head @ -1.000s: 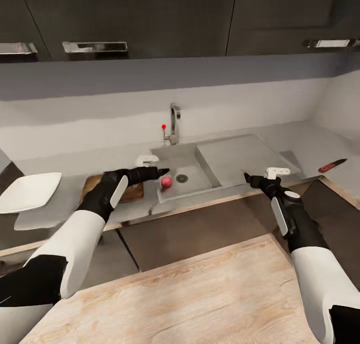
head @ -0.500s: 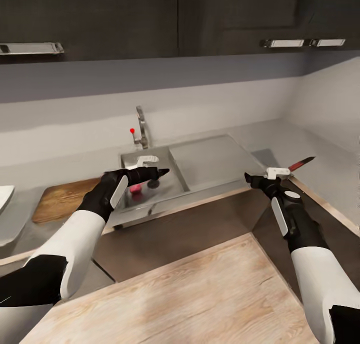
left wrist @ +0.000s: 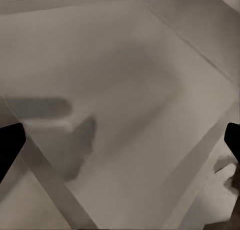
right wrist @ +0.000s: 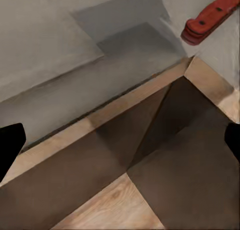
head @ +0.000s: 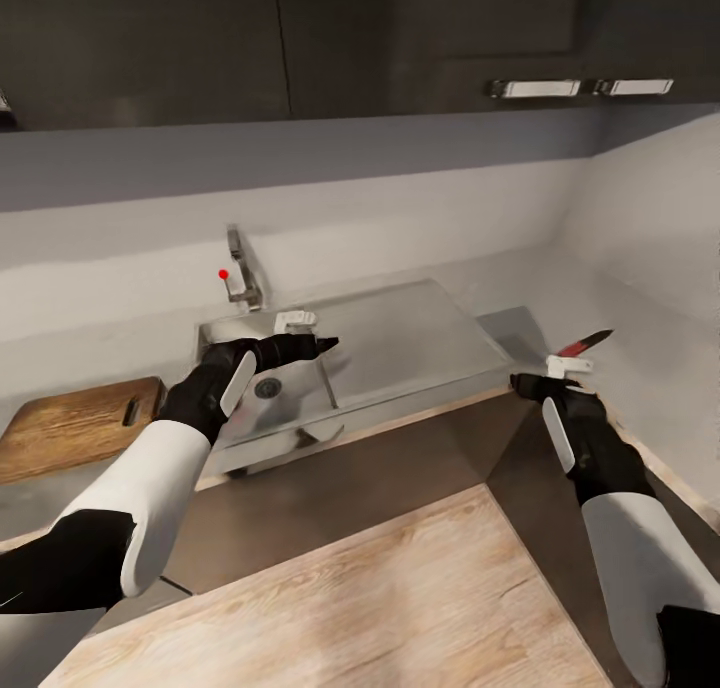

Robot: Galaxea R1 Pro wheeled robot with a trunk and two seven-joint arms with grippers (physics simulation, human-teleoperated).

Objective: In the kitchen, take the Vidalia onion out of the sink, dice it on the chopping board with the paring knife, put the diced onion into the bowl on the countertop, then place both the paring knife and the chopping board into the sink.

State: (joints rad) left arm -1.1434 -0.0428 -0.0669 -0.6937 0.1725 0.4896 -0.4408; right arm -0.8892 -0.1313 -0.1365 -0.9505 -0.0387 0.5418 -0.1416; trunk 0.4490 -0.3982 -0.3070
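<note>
The sink [head: 300, 408] lies ahead on the left, its drain [head: 266, 388] and tap [head: 240, 273] showing. My left gripper [head: 312, 332] hangs open over the basin's edge by the flat drainer [head: 420, 328]; the left wrist view has the grey drainer [left wrist: 125, 89] between its spread fingers [left wrist: 10, 145]. The Vidalia onion is hidden. The chopping board [head: 70, 428] lies on the countertop [head: 620, 298] far left. The red-handled paring knife [head: 585, 344] lies at the right, just beyond my open right gripper [head: 545, 372]; its handle [right wrist: 210, 17] shows in the right wrist view. The bowl is out of view.
Dark wall cabinets [head: 300, 38] with steel handles hang above the grey backsplash. The countertop turns a corner at the right wall. Below its pale front edge [right wrist: 125, 97] are dark cabinet fronts [head: 400, 468] and light wooden flooring [head: 350, 588].
The camera has swung right, so sink and board sit further left in the picture, and the bowl has left it. The onion is now behind my left hand. My right gripper is nearer the knife.
</note>
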